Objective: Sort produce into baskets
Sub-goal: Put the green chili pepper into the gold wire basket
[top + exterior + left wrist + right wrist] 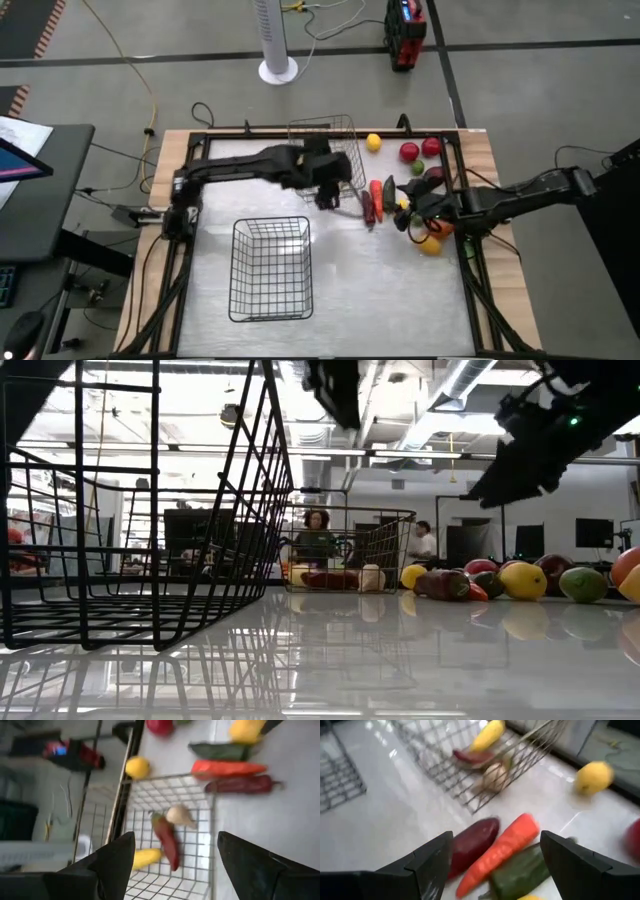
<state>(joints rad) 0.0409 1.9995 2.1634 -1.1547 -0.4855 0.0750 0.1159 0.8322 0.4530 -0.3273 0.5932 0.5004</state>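
Above the far basket (325, 145), the left gripper (327, 190) is hanging spread apart, red pepper (166, 840) and garlic (180, 815) lying inside, more produce crowding at three o'clock beside the spread right gripper (408, 215).

No readable text anywhere I look.

From above, at bench level and past both my wrists, I find no label, brand, number or sign I can make out; the red device (404, 30) on the floor shows a lit panel, but nothing legible.
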